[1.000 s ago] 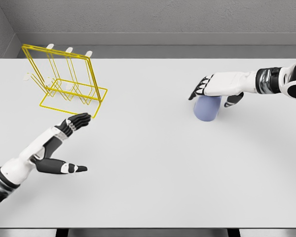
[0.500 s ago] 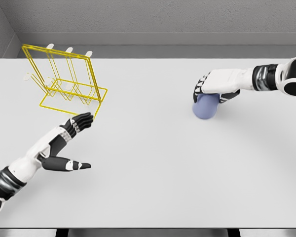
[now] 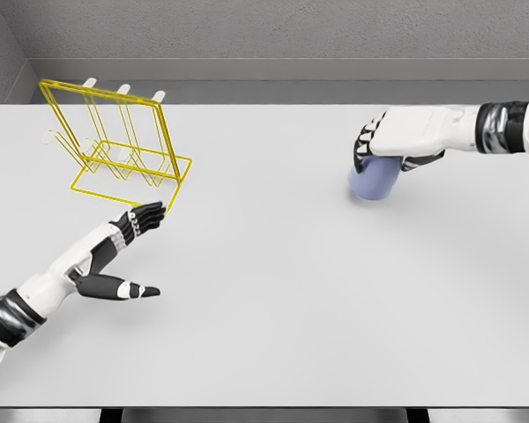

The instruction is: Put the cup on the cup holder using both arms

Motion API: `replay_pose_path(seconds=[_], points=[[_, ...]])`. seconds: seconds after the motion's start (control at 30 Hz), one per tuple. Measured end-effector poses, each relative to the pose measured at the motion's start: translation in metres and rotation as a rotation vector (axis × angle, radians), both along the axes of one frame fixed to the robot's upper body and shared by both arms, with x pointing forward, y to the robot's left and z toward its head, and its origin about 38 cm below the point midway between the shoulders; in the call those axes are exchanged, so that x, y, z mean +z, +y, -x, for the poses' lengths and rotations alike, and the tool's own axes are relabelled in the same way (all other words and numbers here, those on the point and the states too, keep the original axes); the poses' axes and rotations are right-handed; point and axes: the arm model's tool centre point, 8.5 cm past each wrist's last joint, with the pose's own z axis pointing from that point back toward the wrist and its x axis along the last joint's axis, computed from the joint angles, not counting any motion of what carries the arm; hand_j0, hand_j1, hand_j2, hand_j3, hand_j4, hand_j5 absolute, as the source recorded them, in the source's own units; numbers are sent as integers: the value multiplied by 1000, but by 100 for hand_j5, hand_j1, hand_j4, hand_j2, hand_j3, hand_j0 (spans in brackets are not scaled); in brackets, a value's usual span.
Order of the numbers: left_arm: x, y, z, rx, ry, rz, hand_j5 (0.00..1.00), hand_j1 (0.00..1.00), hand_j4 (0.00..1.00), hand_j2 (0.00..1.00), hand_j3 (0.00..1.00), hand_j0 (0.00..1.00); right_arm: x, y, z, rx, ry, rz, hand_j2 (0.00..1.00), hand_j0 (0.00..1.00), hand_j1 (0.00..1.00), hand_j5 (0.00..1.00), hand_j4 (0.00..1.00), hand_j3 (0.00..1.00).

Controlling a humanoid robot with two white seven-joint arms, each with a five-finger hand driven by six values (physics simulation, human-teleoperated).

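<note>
Now pale blue cup point(image 3: 373, 181) under rt hand point(image 3: 397, 141); fingers point(image 3: 365, 146) curled.

White arms point(image 3: 48, 282), black wrist bands, black-tipped fingers point(image 3: 143, 217)

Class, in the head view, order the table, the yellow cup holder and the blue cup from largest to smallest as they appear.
1. Table
2. Cup holder
3. Cup, partly covered by the right hand
</note>
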Motion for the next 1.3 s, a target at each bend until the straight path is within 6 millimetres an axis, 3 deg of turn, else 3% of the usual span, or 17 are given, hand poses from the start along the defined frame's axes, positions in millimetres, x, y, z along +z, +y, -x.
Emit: replay_pose_path(seconds=[0.5, 0.93, 1.3], points=[[-1, 4, -4, 5, 3, -20, 100, 100, 100, 100, 100, 100, 21, 44, 69, 252, -55, 13, 56, 56, 56, 56, 56, 56], [-10, 3, -4, 8, 21, -24, 100, 100, 100, 100, 100, 100, 20, 88, 79, 365, -55, -35, 56, 56, 56, 56, 56, 56], [-12, 1, -8, 12, 19, -23, 100, 100, 100, 100, 100, 100, 0, 138, 87, 471, -37, -56, 56, 56, 56, 56, 56, 56]])
